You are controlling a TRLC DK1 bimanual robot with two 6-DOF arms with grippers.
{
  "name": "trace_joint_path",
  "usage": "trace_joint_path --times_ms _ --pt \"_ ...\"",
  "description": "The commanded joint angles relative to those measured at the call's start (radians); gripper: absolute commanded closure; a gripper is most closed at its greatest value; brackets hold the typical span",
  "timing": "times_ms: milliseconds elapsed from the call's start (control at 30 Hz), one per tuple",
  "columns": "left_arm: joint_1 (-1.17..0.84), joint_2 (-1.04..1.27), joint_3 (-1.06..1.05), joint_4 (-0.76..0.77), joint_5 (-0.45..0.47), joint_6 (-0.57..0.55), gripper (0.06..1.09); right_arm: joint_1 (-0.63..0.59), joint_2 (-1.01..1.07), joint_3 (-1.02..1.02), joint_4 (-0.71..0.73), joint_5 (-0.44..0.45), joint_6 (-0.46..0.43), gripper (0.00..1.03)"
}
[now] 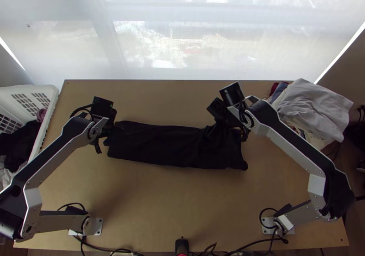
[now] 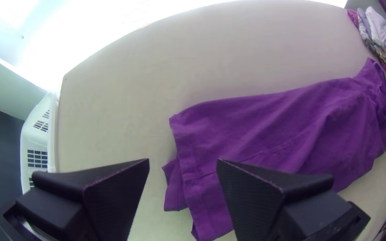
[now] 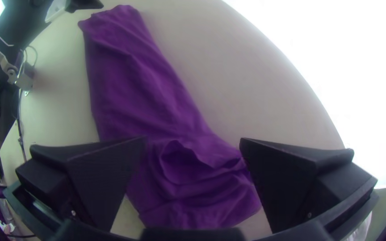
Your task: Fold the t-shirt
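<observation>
shirt (image 1: 169, 147) lies lengthwise, its ends beneath left claw (image 1: 108, 137) and right claw (image 1: 229, 132), both gaping wide, gripping nothing.

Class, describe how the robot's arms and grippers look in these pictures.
The left arm and right arm have silver-grey links, black joints and black cables. The left gripper and right gripper each have two wide, flat black fingers.

One high and two closer wrist cameras face the table (image 1: 150, 201).
</observation>
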Motion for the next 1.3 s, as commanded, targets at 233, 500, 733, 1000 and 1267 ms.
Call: trace_joint_path --times_ms 233,500,733,1000,1267 --pt "0.011 0.030 -0.130 0.059 -0.019 -0.021 0.33 0.073 -0.015 -0.118 0.007 0.001 0.015 0.04" --pt "0.025 0.087 -0.134 0.059 -0.018 -0.026 0.33 0.079 -0.011 -0.166 0.028 0.001 0.015 0.04" --pt "0.025 0.168 -0.104 0.048 0.028 -0.049 0.34 0.079 0.000 -0.167 0.031 0.001 0.015 0.04" --pt "0.040 0.218 -0.058 0.018 0.113 -0.072 0.42 0.076 0.017 -0.180 0.034 0.003 0.015 0.04" --pt "0.055 0.224 -0.042 0.016 0.197 -0.052 0.83 0.077 0.048 -0.218 0.062 0.001 0.026 0.04"
